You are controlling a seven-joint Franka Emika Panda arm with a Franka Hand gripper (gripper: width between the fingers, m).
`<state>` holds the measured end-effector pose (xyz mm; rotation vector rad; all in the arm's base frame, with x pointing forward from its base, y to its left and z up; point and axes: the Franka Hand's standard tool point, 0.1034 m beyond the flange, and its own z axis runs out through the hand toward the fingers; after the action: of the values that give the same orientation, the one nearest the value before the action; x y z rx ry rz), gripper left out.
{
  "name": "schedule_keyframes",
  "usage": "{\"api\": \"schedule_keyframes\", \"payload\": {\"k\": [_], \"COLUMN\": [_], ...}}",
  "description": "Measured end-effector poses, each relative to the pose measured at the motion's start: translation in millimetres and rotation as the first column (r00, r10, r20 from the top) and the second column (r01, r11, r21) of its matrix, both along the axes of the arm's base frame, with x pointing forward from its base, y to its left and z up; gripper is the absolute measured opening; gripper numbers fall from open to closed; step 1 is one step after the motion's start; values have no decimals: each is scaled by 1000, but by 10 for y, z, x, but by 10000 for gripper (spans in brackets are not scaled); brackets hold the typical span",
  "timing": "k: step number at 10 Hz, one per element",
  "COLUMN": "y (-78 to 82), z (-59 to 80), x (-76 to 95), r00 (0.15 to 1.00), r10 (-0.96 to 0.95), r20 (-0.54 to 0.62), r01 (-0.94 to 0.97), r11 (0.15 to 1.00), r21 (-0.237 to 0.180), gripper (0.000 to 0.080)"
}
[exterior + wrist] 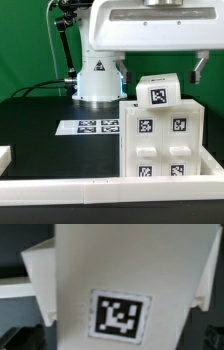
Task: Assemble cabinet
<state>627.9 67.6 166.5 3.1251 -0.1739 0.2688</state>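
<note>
The white cabinet body (165, 145) stands at the exterior view's right, showing several black-and-white tags on its front. A smaller white cabinet piece (160, 93) with one tag rests tilted on top of it. My gripper (161, 72) hangs straight above this piece, open, with one finger on each side and neither touching it. In the wrist view the same white piece (120, 274) fills the picture, its tag (122, 315) facing the camera. The dark fingertips (22, 336) stand off its two edges, and my gripper (115, 341) holds nothing.
The marker board (94, 127) lies flat on the black table in front of the white robot base (97, 80). A low white rail (90, 186) runs along the front edge. Part of a white piece (5, 155) shows at the exterior view's left edge.
</note>
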Motion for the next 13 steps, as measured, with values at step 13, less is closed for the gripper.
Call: {"api": "schedule_keyframes", "payload": {"k": [13], "y": [-102], "z": [-76], "x": [-63], "r00": [1000], "r10": [3], "r20": [-17], "r01": [-3], "r11": [1000], "r21": [9], "gripper": [560]}}
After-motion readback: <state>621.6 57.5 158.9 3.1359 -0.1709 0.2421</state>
